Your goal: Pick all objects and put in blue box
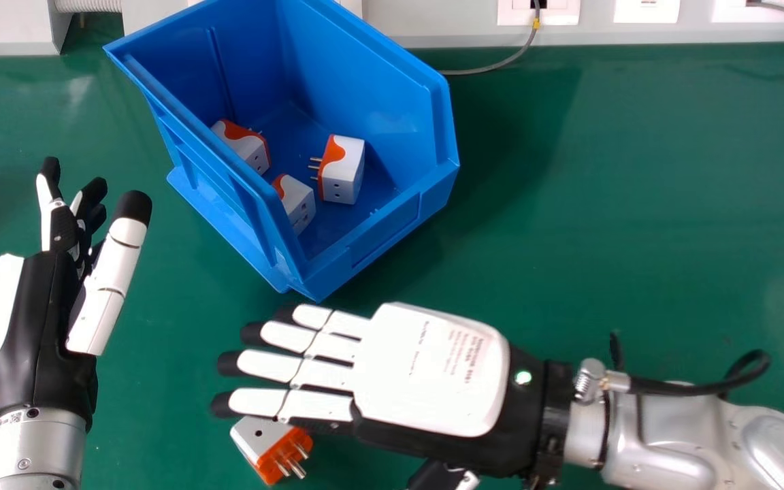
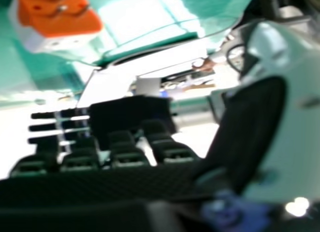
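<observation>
Item, nearest you: one loose white-and-orange adapter (image 1: 252,435), on the green table (image 1: 603,204), partly beneath the fingers of the right hand (image 1: 433,374) (you cannot tell whether they touch). That hand: palm down, fingers straight and spread wide, holding nothing. To your left, the left hand (image 1: 38,306): fingers extended, thumb apart, empty. Farther off, one blue box (image 1: 392,228), containing three similar adapters (image 1: 344,173) on its floor.

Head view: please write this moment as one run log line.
blue box: three adapters inside; fourth adapter: on table; right robot hand: open, near it
</observation>
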Available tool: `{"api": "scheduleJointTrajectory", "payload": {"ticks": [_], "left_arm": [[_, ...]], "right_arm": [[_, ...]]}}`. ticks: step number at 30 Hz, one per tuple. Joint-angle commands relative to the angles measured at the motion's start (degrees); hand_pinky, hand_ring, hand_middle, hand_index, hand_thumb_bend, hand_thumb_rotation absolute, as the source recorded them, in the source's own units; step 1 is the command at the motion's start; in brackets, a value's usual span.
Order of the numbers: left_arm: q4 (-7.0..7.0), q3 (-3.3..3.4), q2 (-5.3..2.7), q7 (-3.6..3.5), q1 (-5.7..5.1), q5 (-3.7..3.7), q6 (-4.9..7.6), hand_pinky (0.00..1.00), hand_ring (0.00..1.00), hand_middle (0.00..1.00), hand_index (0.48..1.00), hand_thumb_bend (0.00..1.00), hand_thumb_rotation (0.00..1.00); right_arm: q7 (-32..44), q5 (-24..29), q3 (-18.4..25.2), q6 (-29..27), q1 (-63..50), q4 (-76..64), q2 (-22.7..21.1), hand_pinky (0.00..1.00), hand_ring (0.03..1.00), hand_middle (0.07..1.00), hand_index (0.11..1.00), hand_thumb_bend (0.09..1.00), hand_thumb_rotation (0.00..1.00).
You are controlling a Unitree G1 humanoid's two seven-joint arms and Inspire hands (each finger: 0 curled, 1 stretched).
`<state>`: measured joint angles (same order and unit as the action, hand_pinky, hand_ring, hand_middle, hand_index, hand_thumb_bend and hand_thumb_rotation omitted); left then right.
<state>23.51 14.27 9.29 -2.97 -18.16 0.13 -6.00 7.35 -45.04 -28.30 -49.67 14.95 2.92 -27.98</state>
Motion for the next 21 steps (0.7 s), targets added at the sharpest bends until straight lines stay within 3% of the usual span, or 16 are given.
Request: {"api": "scheduleJointTrajectory", "payload": {"ticks": [1, 4, 8, 21], "left_arm": [[2.16, -0.23, 0.05, 0.24, -0.14, 0.46, -0.14, 0.93, 0.97, 0.97, 0.961, 0.67, 0.84], [3.15, -0.44, -0.11, 0.37, -0.43, 0.51, -0.96, 0.93, 0.97, 0.97, 0.961, 0.67, 0.85], [3.37, -0.40, 0.08, 0.48, -0.28, 0.53, -1.58, 0.93, 0.97, 0.97, 0.961, 0.68, 0.85], [3.08, -0.35, 0.32, 0.46, 0.15, 0.38, -1.59, 0.92, 0.97, 0.97, 0.961, 0.69, 0.85]], "right_arm": [[0.05, 1.81, -0.45, -0.80, 1.42, 0.24, 1.20, 0.94, 1.000, 0.991, 0.938, 0.369, 0.52], [0.45, 1.79, -1.07, -0.70, 2.02, 0.99, 2.21, 0.93, 0.998, 0.989, 0.936, 0.375, 0.52], [1.11, 1.39, -1.89, -0.45, 3.12, 2.41, 3.57, 0.89, 0.982, 0.977, 0.925, 0.391, 0.49], [2.52, -3.05, -5.55, 1.83, 11.86, 10.97, 7.97, 0.86, 0.959, 0.965, 0.923, 0.400, 0.50]]}}
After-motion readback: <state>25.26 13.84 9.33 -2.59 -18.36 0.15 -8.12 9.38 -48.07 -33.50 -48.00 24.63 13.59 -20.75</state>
